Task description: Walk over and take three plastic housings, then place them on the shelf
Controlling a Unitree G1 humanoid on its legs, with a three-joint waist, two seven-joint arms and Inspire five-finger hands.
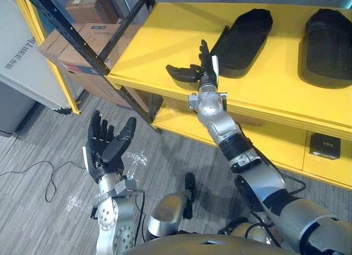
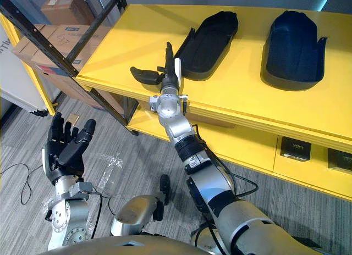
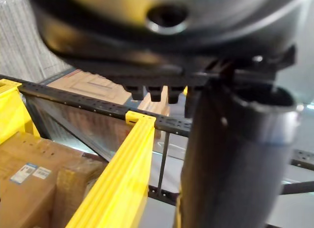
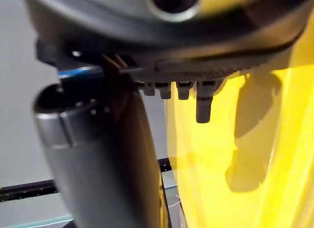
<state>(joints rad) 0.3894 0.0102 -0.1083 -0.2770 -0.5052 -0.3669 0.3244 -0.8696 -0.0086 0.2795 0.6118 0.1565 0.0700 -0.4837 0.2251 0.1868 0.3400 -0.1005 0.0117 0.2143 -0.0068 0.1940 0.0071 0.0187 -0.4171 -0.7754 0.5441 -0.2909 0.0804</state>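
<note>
Two plastic housings, the left housing (image 1: 245,32) and the right housing (image 1: 329,40), lie apart on the yellow shelf (image 1: 165,40), so a third is probably left to fetch. The right hand (image 1: 206,73) hovers just beside the left housing, fingers straight and empty. The left hand (image 1: 104,148) is turned palm inward, fingers relaxed and empty.

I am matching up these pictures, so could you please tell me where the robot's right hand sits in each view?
Left eye view: right hand upper middle, over the front edge of the yellow shelf.
Right eye view: same spot, left of centre.
Right wrist view: dark bulk along the top.
Left wrist view: faces cardboard boxes instead.
Shared landmark: that yellow shelf.
</note>
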